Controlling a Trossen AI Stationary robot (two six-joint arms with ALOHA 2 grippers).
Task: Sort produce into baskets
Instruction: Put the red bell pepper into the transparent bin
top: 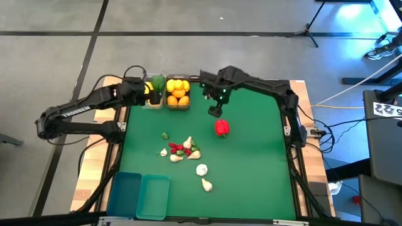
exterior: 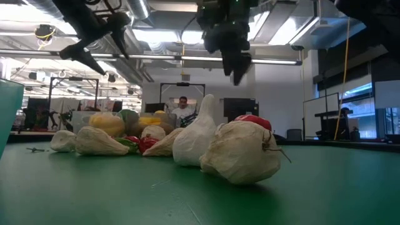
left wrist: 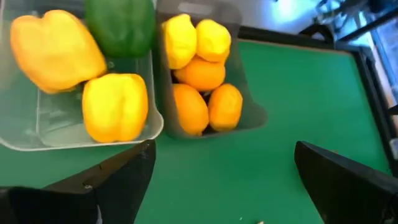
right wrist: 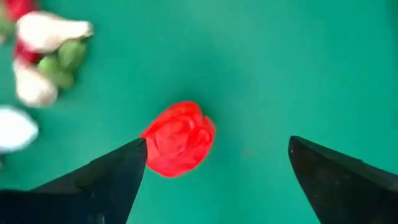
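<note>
Now | right gripper (right wrist: 214, 165) wide above red pepper (right wrist: 179, 138) | left gripper (left wrist: 224, 171) wide by bins, green pepper (left wrist: 120, 25) cut off

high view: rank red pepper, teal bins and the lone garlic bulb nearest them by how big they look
1. The teal bins, alike, so tied.
2. Red pepper.
3. Garlic bulb, smallest.
The camera looks down at a slant, so nearer things look somewhat bigger.

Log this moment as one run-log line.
left tool open over pepper bin | right tool open above red pepper | garlic, chilies unsorted
</note>
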